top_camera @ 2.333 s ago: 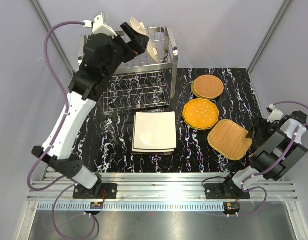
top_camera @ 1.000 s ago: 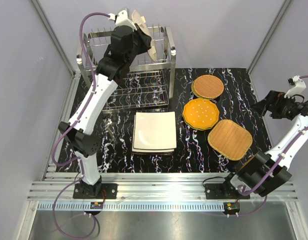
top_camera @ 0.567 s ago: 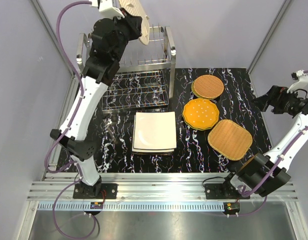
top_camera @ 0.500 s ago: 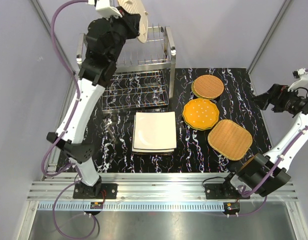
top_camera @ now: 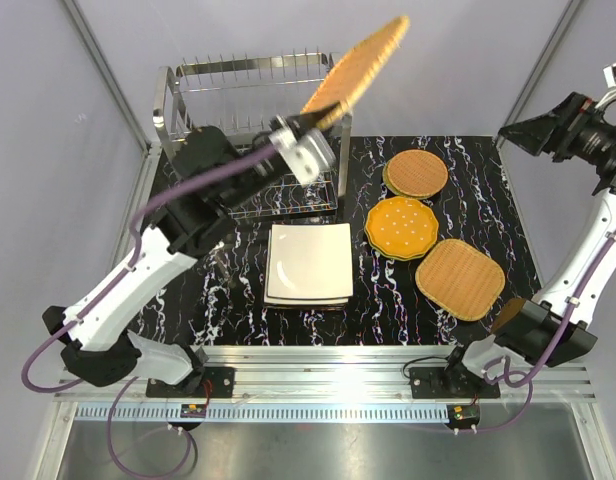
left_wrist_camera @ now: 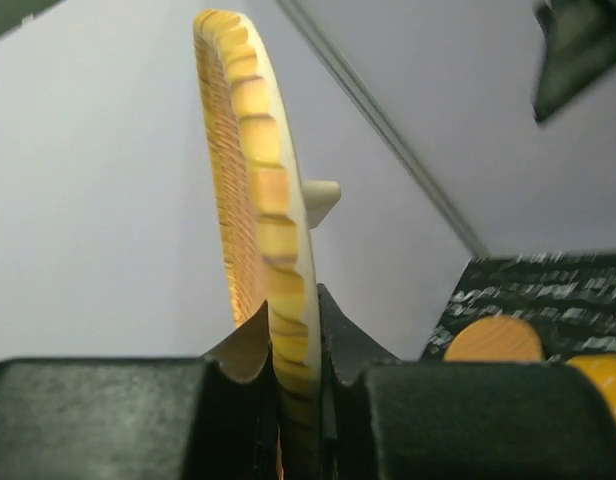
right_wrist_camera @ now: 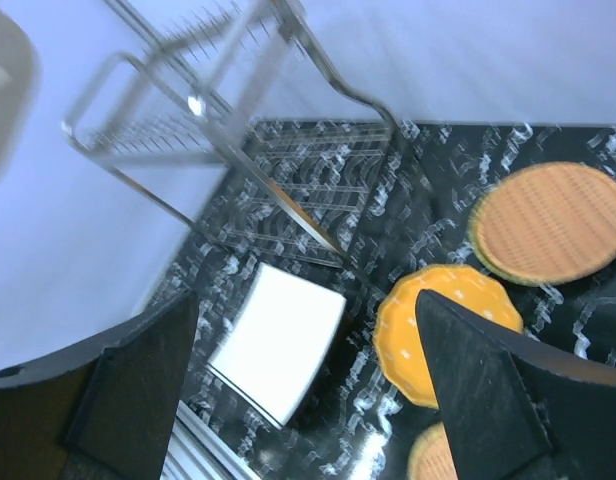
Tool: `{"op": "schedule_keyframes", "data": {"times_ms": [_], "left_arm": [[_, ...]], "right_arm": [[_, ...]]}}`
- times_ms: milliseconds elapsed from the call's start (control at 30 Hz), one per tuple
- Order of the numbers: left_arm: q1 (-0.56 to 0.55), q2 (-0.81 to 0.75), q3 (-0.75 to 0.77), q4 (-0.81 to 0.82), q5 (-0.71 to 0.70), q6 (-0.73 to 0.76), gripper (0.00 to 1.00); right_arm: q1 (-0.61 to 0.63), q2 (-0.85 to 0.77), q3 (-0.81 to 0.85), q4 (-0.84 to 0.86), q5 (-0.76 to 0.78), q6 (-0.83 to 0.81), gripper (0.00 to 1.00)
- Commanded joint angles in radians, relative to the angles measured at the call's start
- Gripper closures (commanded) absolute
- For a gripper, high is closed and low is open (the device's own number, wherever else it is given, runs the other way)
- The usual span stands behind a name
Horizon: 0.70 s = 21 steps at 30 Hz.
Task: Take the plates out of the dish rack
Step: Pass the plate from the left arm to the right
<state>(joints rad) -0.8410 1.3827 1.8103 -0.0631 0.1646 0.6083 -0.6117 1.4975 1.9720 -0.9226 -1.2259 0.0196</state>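
Note:
My left gripper [top_camera: 315,115] is shut on the rim of a woven tan-orange plate [top_camera: 356,62], held on edge in the air above the right end of the dish rack [top_camera: 250,110]. In the left wrist view the plate's edge [left_wrist_camera: 260,190] stands between the jaws of the left gripper [left_wrist_camera: 288,312]. No plate shows among the rack's top prongs. On the table lie a round woven plate [top_camera: 416,173], an orange scalloped plate [top_camera: 401,226], a rounded-square woven plate [top_camera: 459,278] and a white square stack [top_camera: 309,262]. My right gripper [top_camera: 516,134] hangs open and empty high at the far right.
The right wrist view looks down past the open right gripper [right_wrist_camera: 303,340] on the rack [right_wrist_camera: 228,130], white stack [right_wrist_camera: 278,340], orange plate [right_wrist_camera: 428,325] and round woven plate [right_wrist_camera: 553,220]. Grey walls enclose the black marbled table [top_camera: 238,290]; an aluminium rail [top_camera: 328,360] runs along the front.
The left arm has swung the woven plate off the rack's top, up and to the right. The right arm has risen and moved farther back at the right.

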Motion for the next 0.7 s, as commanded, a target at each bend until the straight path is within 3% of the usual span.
{"op": "schedule_keyframes", "data": {"times_ms": [0, 67, 200, 233, 267, 367, 400, 533, 667], "left_arm": [[-0.056, -0.059, -0.112, 0.030, 0.062, 0.535, 1.00], [-0.110, -0.088, -0.208, -0.001, 0.041, 0.727, 1.00], [-0.194, -0.112, -0.345, -0.017, -0.025, 0.951, 1.00], [-0.225, -0.111, -0.361, -0.035, -0.033, 0.984, 1.00], [-0.237, -0.108, -0.376, -0.034, -0.043, 1.022, 1.00], [-0.277, -0.094, -0.427, -0.023, -0.068, 1.073, 1.00], [-0.285, -0.083, -0.436, -0.012, -0.071, 1.070, 1.00], [-0.311, -0.067, -0.459, 0.019, -0.065, 1.075, 1.00], [-0.331, -0.070, -0.482, 0.006, -0.046, 1.076, 1.00]], "right_arm": [[-0.002, 0.010, 0.076, 0.201, -0.087, 0.342, 0.04], [-0.002, 0.000, 0.053, 0.295, -0.132, 0.514, 0.04], [0.000, -0.071, -0.125, 0.797, -0.205, 0.947, 0.04], [0.003, -0.083, -0.181, 0.862, -0.224, 1.049, 0.03], [0.006, -0.091, -0.189, 0.852, -0.230, 1.048, 0.04], [0.039, -0.109, -0.168, 0.608, -0.228, 0.833, 0.04], [0.056, -0.112, -0.157, 0.389, -0.219, 0.747, 0.03], [0.188, -0.085, -0.055, -0.141, -0.034, 0.206, 0.03], [0.239, -0.105, -0.133, -0.261, 0.057, 0.070, 0.04]]}}
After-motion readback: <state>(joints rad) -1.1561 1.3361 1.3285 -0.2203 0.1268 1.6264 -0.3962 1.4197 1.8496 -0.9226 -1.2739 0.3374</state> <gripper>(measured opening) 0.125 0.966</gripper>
